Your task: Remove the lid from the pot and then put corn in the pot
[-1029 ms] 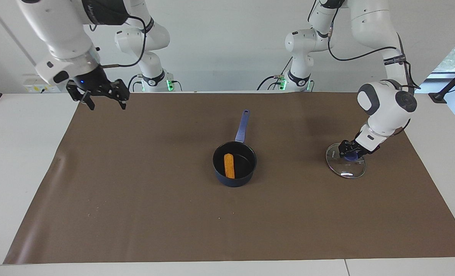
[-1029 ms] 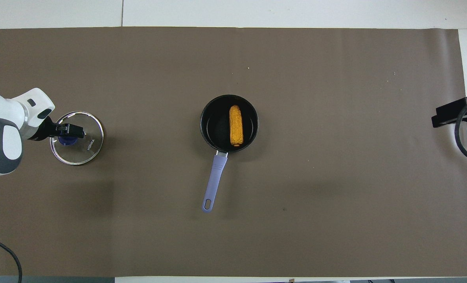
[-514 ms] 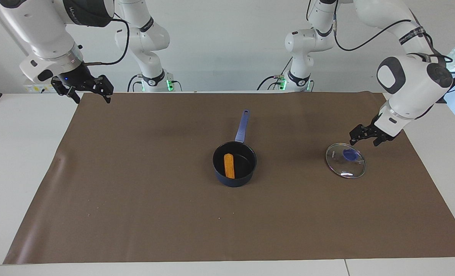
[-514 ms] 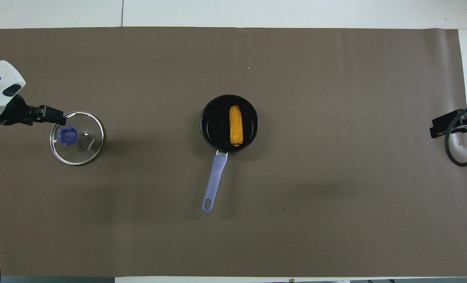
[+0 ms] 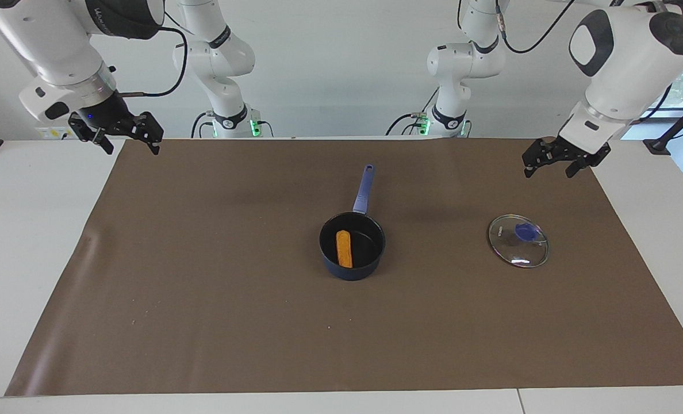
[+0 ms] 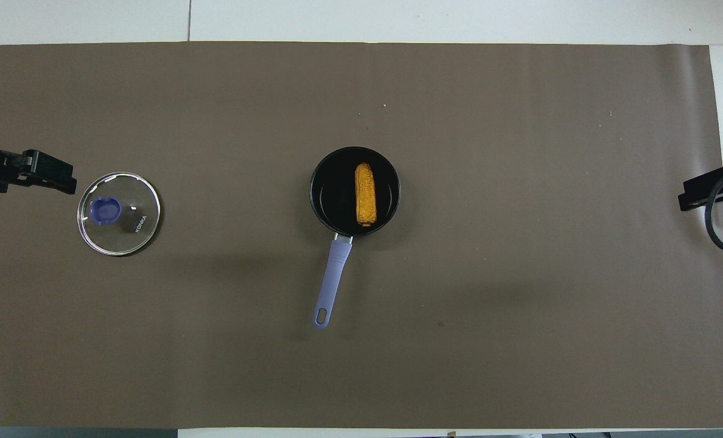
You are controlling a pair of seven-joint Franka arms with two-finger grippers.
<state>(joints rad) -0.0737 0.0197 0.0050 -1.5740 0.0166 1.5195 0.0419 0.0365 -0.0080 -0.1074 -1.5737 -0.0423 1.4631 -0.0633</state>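
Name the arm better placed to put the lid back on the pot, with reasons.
Left. The left gripper hangs open near the lid; the right gripper is at the other end, well past the pot.

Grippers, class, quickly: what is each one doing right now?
Left gripper: open, holding nothing, raised over the mat near the lid.
Right gripper: open, holding nothing, raised over the mat's edge.

White arms (image 5: pixel 60 46), black tools, black cables.
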